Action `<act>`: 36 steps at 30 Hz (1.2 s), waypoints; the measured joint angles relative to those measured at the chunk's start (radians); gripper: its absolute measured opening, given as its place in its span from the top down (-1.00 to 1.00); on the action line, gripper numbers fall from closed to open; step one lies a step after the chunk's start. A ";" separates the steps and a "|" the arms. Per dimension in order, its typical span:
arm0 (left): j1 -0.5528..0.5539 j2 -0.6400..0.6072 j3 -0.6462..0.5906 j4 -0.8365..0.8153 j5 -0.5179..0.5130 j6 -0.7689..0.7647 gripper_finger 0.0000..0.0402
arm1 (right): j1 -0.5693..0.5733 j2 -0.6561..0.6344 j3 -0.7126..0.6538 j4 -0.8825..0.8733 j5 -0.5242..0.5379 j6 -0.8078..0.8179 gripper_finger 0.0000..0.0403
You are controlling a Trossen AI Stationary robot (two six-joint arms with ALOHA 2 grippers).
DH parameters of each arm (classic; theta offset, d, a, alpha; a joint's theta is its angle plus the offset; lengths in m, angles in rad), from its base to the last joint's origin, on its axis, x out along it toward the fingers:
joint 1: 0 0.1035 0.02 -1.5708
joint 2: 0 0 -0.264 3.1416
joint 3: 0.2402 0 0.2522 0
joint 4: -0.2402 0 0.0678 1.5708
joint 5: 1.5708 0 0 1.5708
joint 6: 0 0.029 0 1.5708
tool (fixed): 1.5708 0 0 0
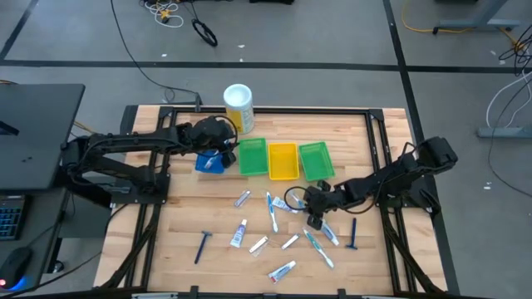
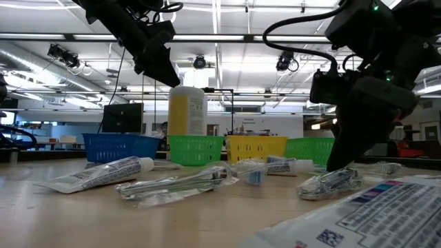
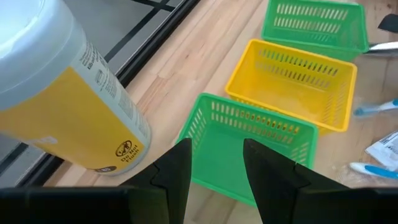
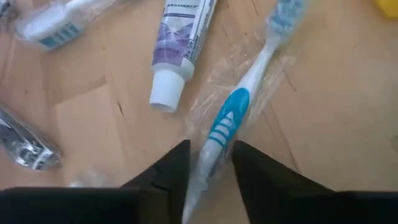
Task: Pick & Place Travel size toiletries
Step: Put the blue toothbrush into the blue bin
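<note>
I see the big canister (image 1: 238,103) behind the green bin (image 1: 253,157) and blue bin. L gripper (image 3: 214,168) hangs part open, holding nothing, over the green bin. R gripper (image 4: 210,168) is part open round a wrapped toothbrush (image 4: 239,115) on the table (image 1: 179,224), toothpaste tube (image 4: 180,46) just beside.

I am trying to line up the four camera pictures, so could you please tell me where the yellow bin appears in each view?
High view: the yellow bin sits middle of the bin row, between two green bins.
Low view: it stands right of centre at the table's far edge.
Left wrist view: upper right, beyond the near green bin.
Right wrist view: just a corner of it, at the top right edge.
Shared landmark: the white-and-yellow canister, beside the bins.
</note>
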 joint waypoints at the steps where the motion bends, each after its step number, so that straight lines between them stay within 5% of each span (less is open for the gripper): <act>1: 0.000 0.000 0.000 0.000 0.002 -0.001 0.23 | -0.001 0.000 0.000 -0.002 0.000 -0.010 0.53; 6: 0.000 0.000 0.000 -0.001 0.003 -0.001 0.23 | -0.008 0.002 -0.001 -0.013 0.021 -0.042 0.79; 18: 0.000 0.000 0.000 -0.007 0.005 0.000 0.23 | -0.010 -0.102 -0.008 -0.015 0.041 -0.137 0.88; 24: -0.001 0.000 -0.001 0.057 0.151 0.009 0.23 | -0.010 -0.194 0.003 -0.015 0.082 -0.270 0.89; 30: -0.001 0.001 -0.001 0.163 0.254 -0.003 0.23 | -0.041 -0.174 0.220 -0.280 0.107 -0.509 0.89; 36: 0.000 0.022 -0.001 0.226 0.389 -0.166 0.23 | -0.065 -0.075 0.457 -0.371 0.214 -0.996 0.89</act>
